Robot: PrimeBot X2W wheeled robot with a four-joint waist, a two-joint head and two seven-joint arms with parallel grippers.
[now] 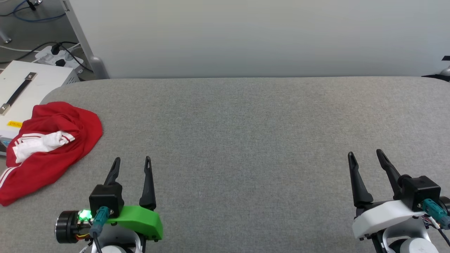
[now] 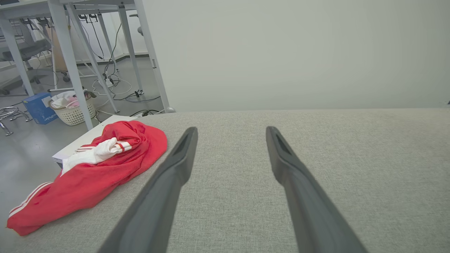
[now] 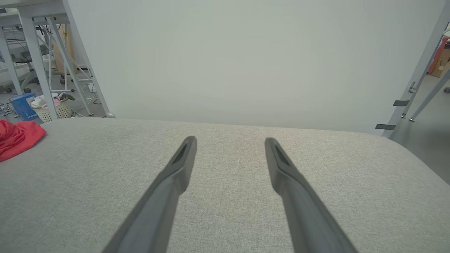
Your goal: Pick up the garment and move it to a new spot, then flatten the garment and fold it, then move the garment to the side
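Note:
The garment [image 1: 52,147] lies crumpled at the left edge of the grey table [image 1: 246,140], red with a white striped sleeve on top; part of it hangs over the edge. It also appears in the left wrist view as a red heap [image 2: 98,168] and as a red corner [image 3: 17,138] in the right wrist view. My left gripper [image 1: 132,161] stands open just right of the garment, not touching it, its fingers empty [image 2: 230,131]. Far to the right my right gripper [image 1: 365,154] is open and empty above bare cloth [image 3: 230,142].
A white box [image 1: 24,88] with a black strap sits off the table's left side under the garment's edge. A power strip and cables [image 1: 56,56] lie on the floor behind it. A pale wall panel [image 1: 246,35] rises behind the table. A laundry basket [image 2: 72,109] stands on the floor.

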